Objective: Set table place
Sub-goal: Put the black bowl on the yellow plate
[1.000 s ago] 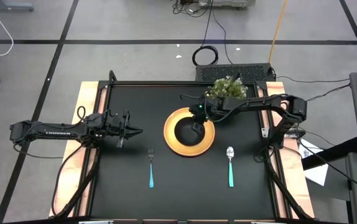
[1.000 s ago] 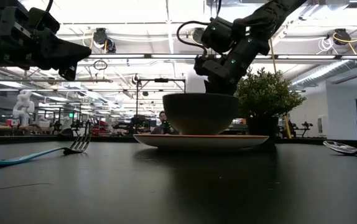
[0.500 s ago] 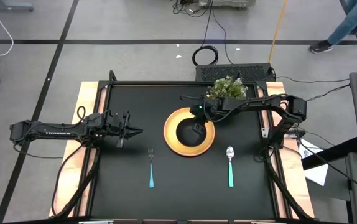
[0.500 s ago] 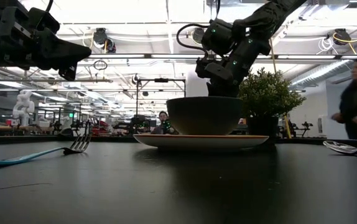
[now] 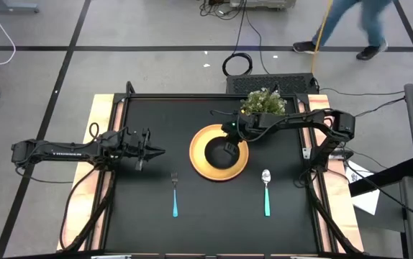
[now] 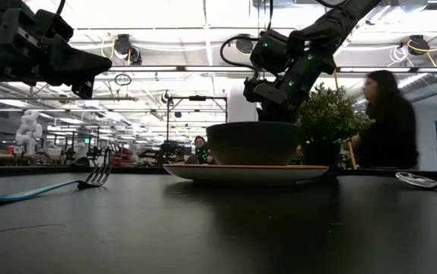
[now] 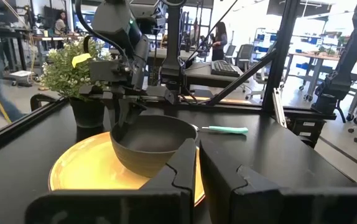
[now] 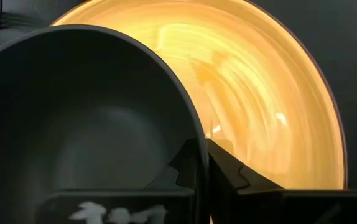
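Table (image 5: 149,230): black top, wood strips on two sides. Yellow plate (image 5: 199,164) sits near centre; plant (image 5: 263,102) in a pot at far edge, just behind it. Black bowl (image 5: 221,152) on/over plate — can't tell if it's touching. Right gripper (image 5: 227,146) pinches bowl's rim, fingers clamped tight on the wall. Left gripper (image 5: 157,152) hangs above table, well apart from plate, fingers nearly together, nothing held. Fork (image 5: 175,193) lies left of plate, spoon (image 5: 266,190) right, both w/ teal handles. Person (image 6: 384,122) walking past behind table.
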Available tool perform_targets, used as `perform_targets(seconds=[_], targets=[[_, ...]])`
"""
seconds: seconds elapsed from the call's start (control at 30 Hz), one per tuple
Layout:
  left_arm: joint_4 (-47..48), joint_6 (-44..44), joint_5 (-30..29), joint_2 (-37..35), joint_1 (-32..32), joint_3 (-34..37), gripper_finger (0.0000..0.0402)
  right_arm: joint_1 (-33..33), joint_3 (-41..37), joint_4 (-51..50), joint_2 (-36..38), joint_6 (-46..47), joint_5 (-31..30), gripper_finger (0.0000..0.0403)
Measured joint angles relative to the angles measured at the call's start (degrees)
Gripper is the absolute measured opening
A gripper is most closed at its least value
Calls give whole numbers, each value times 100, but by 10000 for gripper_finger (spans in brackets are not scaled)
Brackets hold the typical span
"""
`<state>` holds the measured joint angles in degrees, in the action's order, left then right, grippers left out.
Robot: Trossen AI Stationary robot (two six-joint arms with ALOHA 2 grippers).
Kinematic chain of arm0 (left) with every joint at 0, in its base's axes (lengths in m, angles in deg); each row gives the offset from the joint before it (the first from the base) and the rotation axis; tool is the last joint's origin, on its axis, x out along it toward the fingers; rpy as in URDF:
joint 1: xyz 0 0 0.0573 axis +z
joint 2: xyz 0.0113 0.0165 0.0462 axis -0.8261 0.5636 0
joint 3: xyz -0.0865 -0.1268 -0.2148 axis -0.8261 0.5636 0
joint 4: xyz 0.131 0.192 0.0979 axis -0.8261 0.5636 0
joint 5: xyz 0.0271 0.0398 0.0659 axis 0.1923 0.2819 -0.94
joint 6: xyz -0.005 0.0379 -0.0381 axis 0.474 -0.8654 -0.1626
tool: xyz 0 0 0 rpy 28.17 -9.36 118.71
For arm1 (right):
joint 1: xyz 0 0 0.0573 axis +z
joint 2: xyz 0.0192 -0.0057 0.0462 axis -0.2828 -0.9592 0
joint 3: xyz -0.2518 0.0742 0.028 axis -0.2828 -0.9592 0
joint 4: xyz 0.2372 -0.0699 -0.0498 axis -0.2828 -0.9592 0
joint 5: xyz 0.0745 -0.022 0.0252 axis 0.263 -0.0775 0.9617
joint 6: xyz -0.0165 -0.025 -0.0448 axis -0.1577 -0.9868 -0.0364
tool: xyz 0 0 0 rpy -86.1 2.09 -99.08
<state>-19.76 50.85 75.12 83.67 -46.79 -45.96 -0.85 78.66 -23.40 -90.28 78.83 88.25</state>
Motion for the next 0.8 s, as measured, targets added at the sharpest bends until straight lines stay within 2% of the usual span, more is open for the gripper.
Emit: perform_targets(seconds=[0.8], targets=[[0, -2, -1, 2, 0, 0, 26, 11, -3, -13, 0, -131, -11, 12]])
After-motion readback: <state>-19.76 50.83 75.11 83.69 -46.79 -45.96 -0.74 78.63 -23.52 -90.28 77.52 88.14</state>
